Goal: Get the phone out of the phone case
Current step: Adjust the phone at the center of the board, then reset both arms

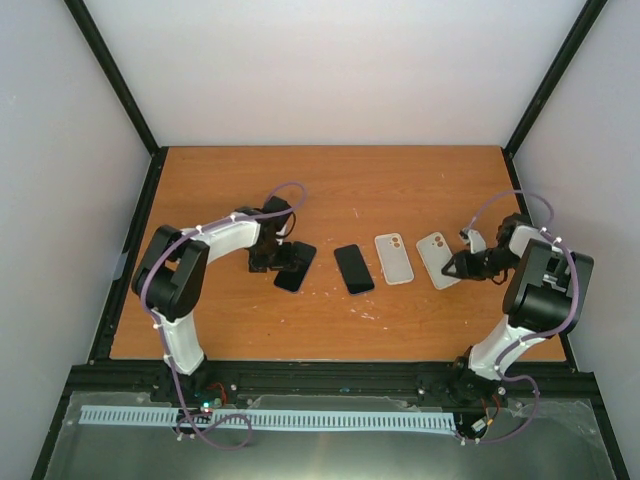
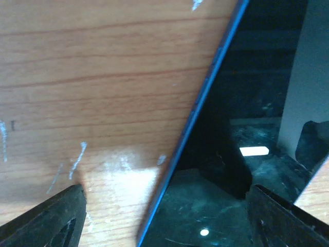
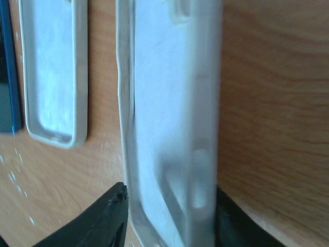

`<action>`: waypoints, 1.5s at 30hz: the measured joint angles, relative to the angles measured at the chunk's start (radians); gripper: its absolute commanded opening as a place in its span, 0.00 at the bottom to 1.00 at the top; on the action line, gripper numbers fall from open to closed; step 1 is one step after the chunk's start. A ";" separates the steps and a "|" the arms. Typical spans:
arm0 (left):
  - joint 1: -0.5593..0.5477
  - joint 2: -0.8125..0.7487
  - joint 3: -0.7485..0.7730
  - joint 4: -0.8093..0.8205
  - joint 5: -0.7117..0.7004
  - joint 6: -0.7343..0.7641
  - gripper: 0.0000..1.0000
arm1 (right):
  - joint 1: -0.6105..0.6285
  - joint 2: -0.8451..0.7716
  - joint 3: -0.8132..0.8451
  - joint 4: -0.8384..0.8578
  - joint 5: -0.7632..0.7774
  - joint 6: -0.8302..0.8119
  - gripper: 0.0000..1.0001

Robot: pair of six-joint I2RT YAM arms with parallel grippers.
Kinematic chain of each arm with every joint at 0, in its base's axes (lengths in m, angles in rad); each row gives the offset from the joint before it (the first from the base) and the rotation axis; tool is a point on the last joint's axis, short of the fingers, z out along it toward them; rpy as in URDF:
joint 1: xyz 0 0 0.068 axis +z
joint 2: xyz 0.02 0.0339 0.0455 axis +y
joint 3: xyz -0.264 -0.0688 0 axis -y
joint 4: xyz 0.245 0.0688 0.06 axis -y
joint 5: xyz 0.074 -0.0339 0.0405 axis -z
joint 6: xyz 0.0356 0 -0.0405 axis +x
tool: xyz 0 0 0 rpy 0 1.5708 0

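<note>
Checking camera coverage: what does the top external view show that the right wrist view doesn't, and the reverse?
Only top external: both arms, and the left gripper over the left phone. Only right wrist: the rim and cut-outs of the right case up close, flanked by the right gripper. Both: that case, the second case, and the middle phone, just its blue edge in the wrist view.
</note>
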 measured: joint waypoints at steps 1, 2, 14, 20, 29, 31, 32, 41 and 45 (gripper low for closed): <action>-0.001 -0.002 -0.003 0.008 0.008 0.003 0.86 | 0.000 0.010 0.002 -0.015 -0.001 -0.010 0.48; -0.001 -0.004 -0.007 0.018 0.017 0.004 0.86 | 0.000 0.022 0.002 -0.032 -0.002 -0.028 0.49; -0.003 -0.053 -0.080 0.138 0.137 0.010 0.84 | 0.004 0.023 0.003 -0.146 0.029 -0.137 0.65; -0.050 -0.054 -0.089 0.164 0.201 0.010 0.82 | 0.007 -0.044 0.018 -0.180 0.080 -0.175 0.68; -0.133 -0.052 -0.091 0.156 0.263 0.010 0.83 | 0.007 -0.045 0.058 -0.279 0.080 -0.240 0.67; -0.132 -0.056 -0.091 0.143 0.238 0.012 0.84 | 0.007 -0.050 0.058 -0.279 0.079 -0.240 0.66; -0.131 -0.059 -0.090 0.136 0.226 0.014 0.85 | 0.007 -0.056 0.058 -0.277 0.079 -0.240 0.66; -0.008 -0.136 -0.074 0.100 0.065 0.068 0.92 | 0.007 -0.267 0.058 -0.163 0.033 -0.164 0.66; 0.054 -0.198 -0.006 0.138 -0.055 0.114 0.97 | 0.007 -0.386 0.058 -0.030 0.027 -0.051 0.76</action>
